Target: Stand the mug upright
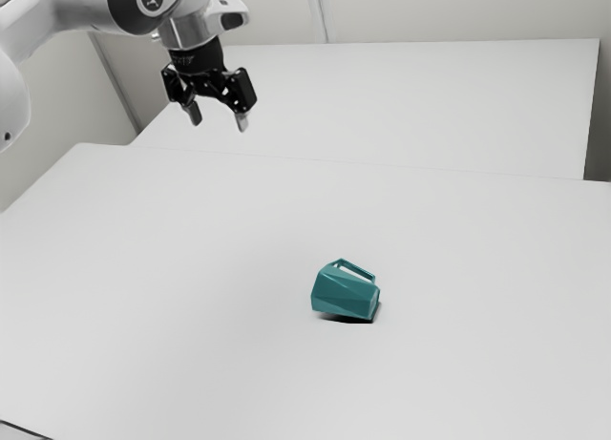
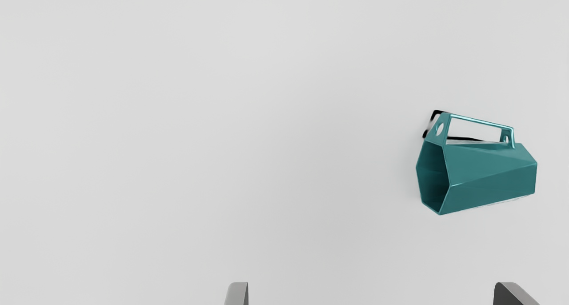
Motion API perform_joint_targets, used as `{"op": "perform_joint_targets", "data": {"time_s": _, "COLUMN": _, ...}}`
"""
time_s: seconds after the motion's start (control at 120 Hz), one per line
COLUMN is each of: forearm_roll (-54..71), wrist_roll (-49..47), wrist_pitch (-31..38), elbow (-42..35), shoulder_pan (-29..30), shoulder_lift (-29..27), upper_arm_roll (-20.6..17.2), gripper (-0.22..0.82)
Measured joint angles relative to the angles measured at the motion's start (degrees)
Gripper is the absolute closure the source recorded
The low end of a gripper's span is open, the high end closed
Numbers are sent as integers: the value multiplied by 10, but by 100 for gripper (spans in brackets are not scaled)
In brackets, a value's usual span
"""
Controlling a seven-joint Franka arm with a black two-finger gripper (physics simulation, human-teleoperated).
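Note:
My gripper (image 1: pixel 219 120) hangs high above the table's far part, toward the exterior view's upper left, well away from the mug. In the wrist view the gripper (image 2: pixel 371 294) is open, its two fingertips wide apart with nothing between them. A teal faceted mug (image 1: pixel 344 295) lies on its side on the table, handle uppermost in the exterior view. Seen from my hand, the mug (image 2: pixel 484 171) shows its dark open mouth at one end, and its looped handle runs along the side.
The white tabletop (image 1: pixel 172 297) stretches around the mug. Beyond its far edge stands a white surface (image 1: pixel 410 106), with pale walls (image 1: pixel 458 10) behind.

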Motion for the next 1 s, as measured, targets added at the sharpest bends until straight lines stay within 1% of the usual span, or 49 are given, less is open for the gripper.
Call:
{"op": "perform_joint_targets", "data": {"time_s": 0.292, "forearm_roll": -9, "wrist_roll": -6, "wrist_pitch": 0, "elbow": 1, "shoulder_pan": 2, "shoulder_lift": -2, "upper_arm_roll": -2, "gripper": 0}}
{"op": "perform_joint_targets", "data": {"time_s": 0.367, "forearm_roll": -53, "wrist_roll": -7, "wrist_pitch": -3, "elbow": -6, "shoulder_pan": 11, "shoulder_lift": -4, "upper_arm_roll": 1, "gripper": 0}}
{"op": "perform_joint_targets", "data": {"time_s": 0.475, "forearm_roll": -133, "wrist_roll": -6, "wrist_pitch": -3, "elbow": -31, "shoulder_pan": 40, "shoulder_lift": -6, "upper_arm_roll": 2, "gripper": 0}}
{"op": "perform_joint_targets", "data": {"time_s": 0.575, "forearm_roll": -195, "wrist_roll": -5, "wrist_pitch": 9, "elbow": -79, "shoulder_pan": 58, "shoulder_lift": -24, "upper_arm_roll": 3, "gripper": 0}}
{"op": "perform_joint_targets", "data": {"time_s": 0.683, "forearm_roll": -256, "wrist_roll": -6, "wrist_pitch": 25, "elbow": -137, "shoulder_pan": 71, "shoulder_lift": -29, "upper_arm_roll": 2, "gripper": 0}}
{"op": "perform_joint_targets", "data": {"time_s": 0.85, "forearm_roll": -315, "wrist_roll": -6, "wrist_pitch": 68, "elbow": -203, "shoulder_pan": 78, "shoulder_lift": -22, "upper_arm_roll": -1, "gripper": 0}}
{"op": "perform_joint_targets", "data": {"time_s": 1.0, "forearm_roll": -351, "wrist_roll": 14, "wrist_pitch": 115, "elbow": -257, "shoulder_pan": 70, "shoulder_lift": -14, "upper_arm_roll": -3, "gripper": 0}}
